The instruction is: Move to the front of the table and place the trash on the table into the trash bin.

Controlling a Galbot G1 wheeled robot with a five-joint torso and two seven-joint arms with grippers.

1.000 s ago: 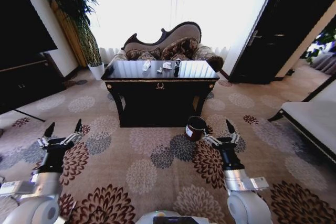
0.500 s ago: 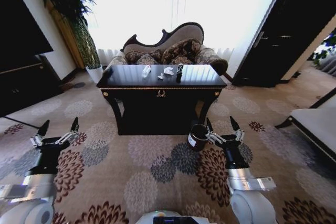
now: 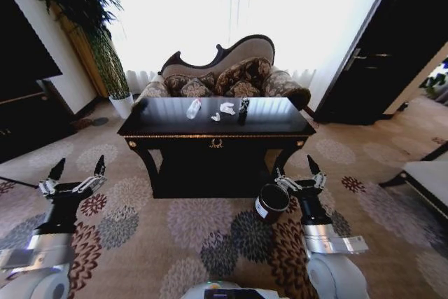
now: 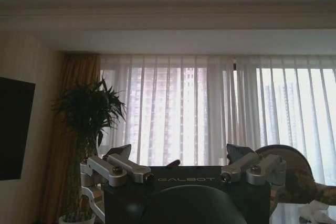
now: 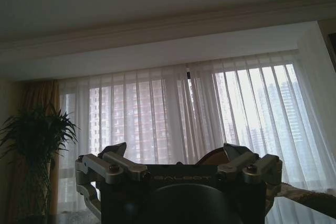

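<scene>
Approach step. I face the black counter (image 3: pixel 216 126) head-on, not yet within reach. Trash (image 3: pixel 218 108) sits mid-top: bottle, paper scraps, dark can. Trash bin (image 3: pixel 271 202) stands on the carpet just beside my right tool (image 3: pixel 301 178). Left tool (image 3: pixel 74 176) and right tool both spread open, empty. Next, I judge: close in, then reach.

A crushed clear plastic bottle (image 3: pixel 194 108), white crumpled paper scraps (image 3: pixel 226 109) and seemingly a small dark can (image 3: pixel 243 110) are seen on the glossy black wooden bench (image 3: pixel 175 122); a dark maroon cylindrical bin (image 3: pixel 271 202) stands below on the carpet.
</scene>
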